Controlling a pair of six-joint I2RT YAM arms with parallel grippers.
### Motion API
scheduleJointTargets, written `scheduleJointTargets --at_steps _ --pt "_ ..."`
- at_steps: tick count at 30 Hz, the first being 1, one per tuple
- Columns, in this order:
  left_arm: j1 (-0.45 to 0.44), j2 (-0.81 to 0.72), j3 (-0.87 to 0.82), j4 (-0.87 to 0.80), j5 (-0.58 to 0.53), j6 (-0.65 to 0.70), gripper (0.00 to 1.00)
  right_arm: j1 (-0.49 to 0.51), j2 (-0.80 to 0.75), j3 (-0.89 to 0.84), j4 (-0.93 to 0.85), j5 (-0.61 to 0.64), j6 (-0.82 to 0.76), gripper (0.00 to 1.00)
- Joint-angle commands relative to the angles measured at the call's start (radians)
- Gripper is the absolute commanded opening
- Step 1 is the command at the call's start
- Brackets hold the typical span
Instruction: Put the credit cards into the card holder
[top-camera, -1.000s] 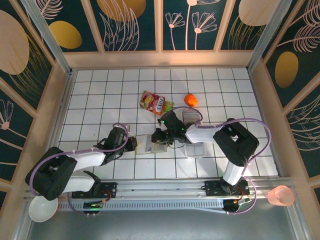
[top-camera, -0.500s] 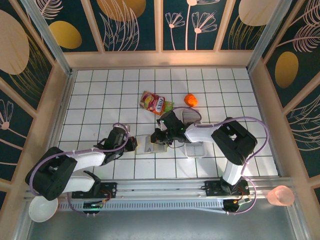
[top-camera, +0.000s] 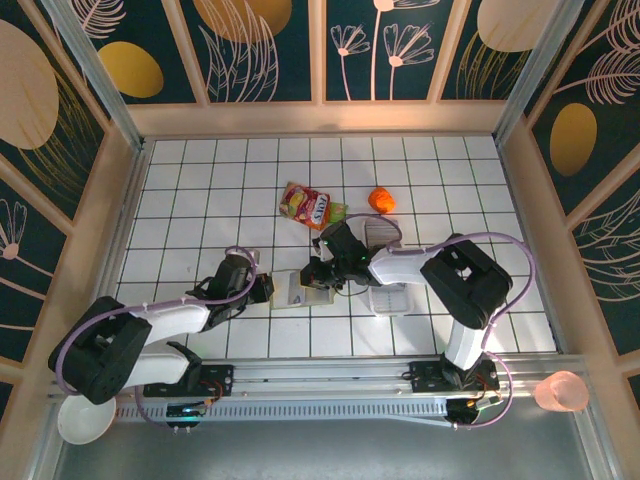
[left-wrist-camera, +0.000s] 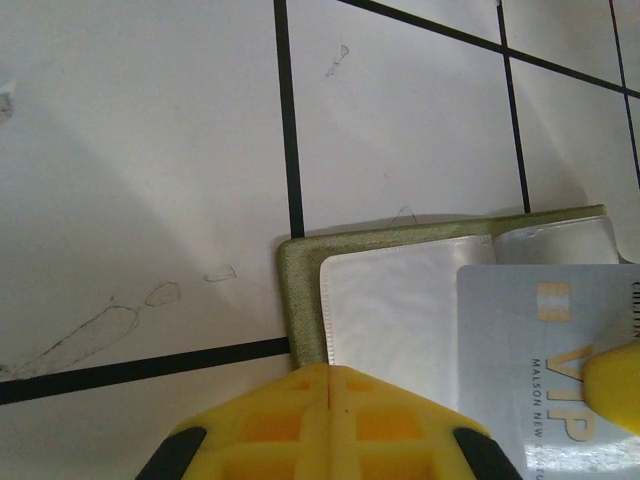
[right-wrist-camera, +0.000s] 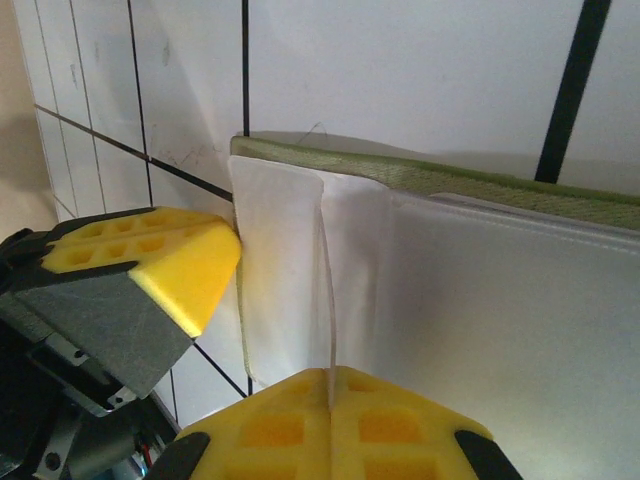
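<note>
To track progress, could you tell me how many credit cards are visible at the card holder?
1: a silvery VIP card at the open card holder, overlapping its clear pocket; others may be hidden.

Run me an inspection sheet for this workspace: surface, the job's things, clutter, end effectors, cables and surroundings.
Surface: white tiled table, black grid lines, faint scuff marks.
Job's things: olive card holder lies open; grey VIP credit card lies over its clear sleeves.
Clutter: snack packet, orange object, clear tray.
End effectors: left end effector shut, tips at the holder's edge; right end effector shut, apparently on the credit card.
Cables: lilac cables loop along both arms.
Surroundings: patterned wall panels; white bowl and pink cup beyond the near rail.
</note>
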Motion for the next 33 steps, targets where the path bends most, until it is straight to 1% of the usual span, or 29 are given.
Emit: scheduleJointTargets --at_steps 1,4,10,14,17,18,22,27,33 --pt "-0.005 -0.028 -0.015 -0.019 -0.013 0.01 0.01 -0.002 0.025 0.015 -0.002 0.008 -0.004 0.0" --pt "-0.004 -0.034 -0.018 -0.015 -0.013 0.01 0.03 -0.002 0.031 0.021 -0.016 0.014 -0.013 0.04" --pt "-0.004 -0.021 -0.016 -0.012 -0.007 0.014 0.04 -0.002 0.038 0.044 -0.055 0.029 -0.036 0.1" --pt "-0.006 -0.008 -0.013 -0.012 -0.008 0.017 0.04 -0.002 0.042 0.053 -0.066 0.027 -0.054 0.12" --pt "-0.006 0.002 -0.01 -0.012 -0.007 0.018 0.04 -0.002 0.045 0.069 -0.093 0.033 -0.068 0.15" --pt "-0.006 0.003 -0.01 -0.012 -0.007 0.017 0.04 -0.002 0.045 0.071 -0.101 0.04 -0.071 0.16" --pt "-0.006 0.006 -0.01 -0.011 -0.007 0.018 0.04 -0.002 0.021 0.078 -0.137 0.074 -0.089 0.28" --pt "-0.007 0.01 -0.01 -0.01 -0.006 0.019 0.04 0.004 0.01 0.099 -0.184 0.106 -0.113 0.35" --pt "-0.007 0.019 -0.006 -0.007 -0.004 0.021 0.04 0.018 0.015 0.127 -0.221 0.137 -0.126 0.35"
